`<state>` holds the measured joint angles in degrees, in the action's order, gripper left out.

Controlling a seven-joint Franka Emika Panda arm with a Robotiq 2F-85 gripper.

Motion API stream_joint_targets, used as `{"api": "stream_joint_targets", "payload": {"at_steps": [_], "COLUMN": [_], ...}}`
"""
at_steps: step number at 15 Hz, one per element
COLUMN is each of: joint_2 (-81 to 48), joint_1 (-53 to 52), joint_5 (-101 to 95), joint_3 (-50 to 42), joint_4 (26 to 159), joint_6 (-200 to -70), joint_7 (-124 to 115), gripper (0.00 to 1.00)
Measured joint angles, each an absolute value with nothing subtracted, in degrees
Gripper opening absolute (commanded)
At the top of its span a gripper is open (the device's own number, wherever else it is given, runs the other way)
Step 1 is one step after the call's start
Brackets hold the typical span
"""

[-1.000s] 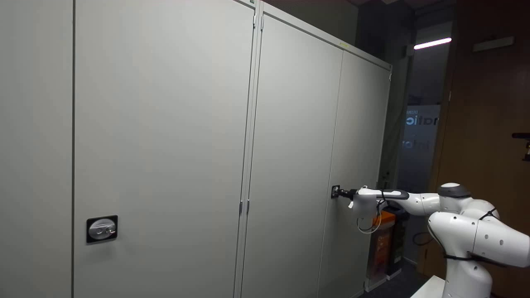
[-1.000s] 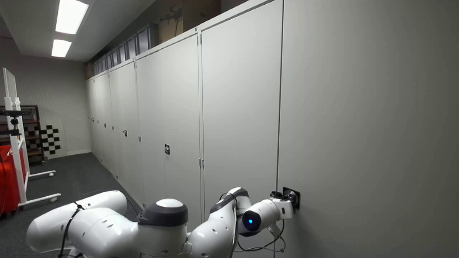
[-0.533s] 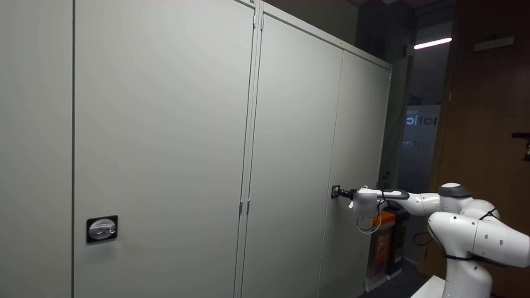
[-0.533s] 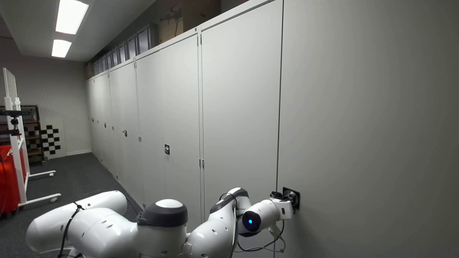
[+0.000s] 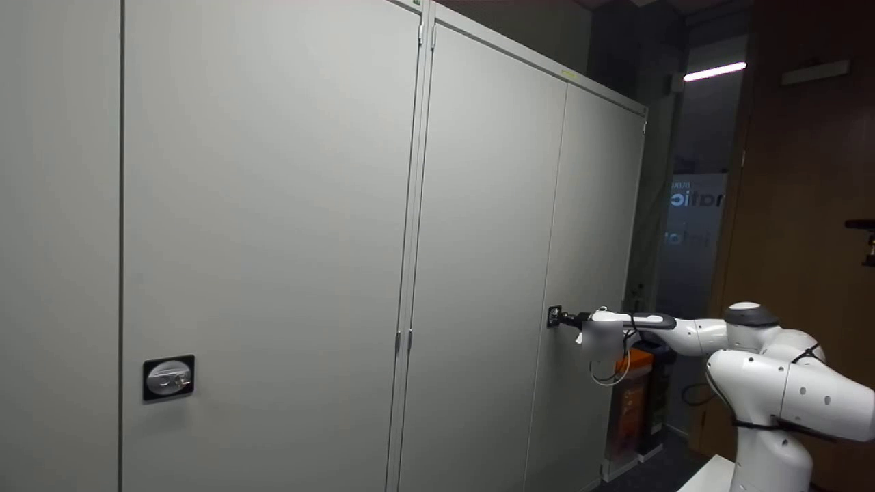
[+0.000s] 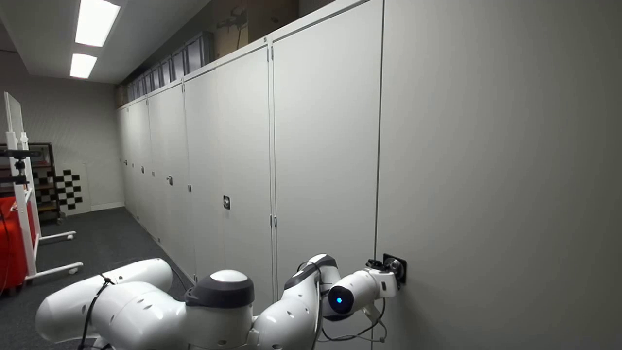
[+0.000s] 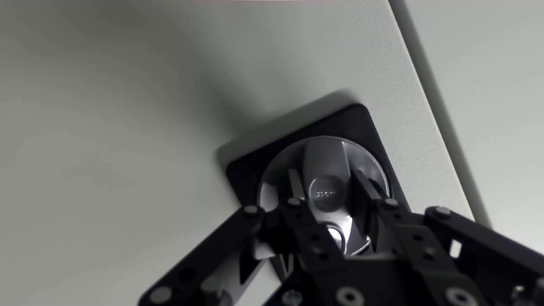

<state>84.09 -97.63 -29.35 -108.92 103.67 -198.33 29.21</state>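
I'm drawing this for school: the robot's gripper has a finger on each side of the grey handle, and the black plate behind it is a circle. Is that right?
Not quite: the black plate isn't a circle. The wrist view shows straight sides and rounded corners, more like a square. The gripper does have a finger on each side of the grey handle.

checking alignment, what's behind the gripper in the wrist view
A grey handle, its round metal dish, black plate and the cabinet door. Part of the plate is hidden by the gripper.

In the wrist view, the tool (image 7: 330, 183) partly hides the handle (image 7: 326, 159) and black plate (image 7: 349, 124).
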Motion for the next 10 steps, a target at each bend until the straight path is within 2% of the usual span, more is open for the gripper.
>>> {"api": "stream_joint_targets", "payload": {"at_steps": [10], "joint_2": [84.09], "joint_1": [-97.47], "joint_5": [-29.34], "joint_3": [-108.86], "joint_4": [103.84], "joint_6": [-198.31], "joint_7": [28.69], "gripper": [0.08]}}
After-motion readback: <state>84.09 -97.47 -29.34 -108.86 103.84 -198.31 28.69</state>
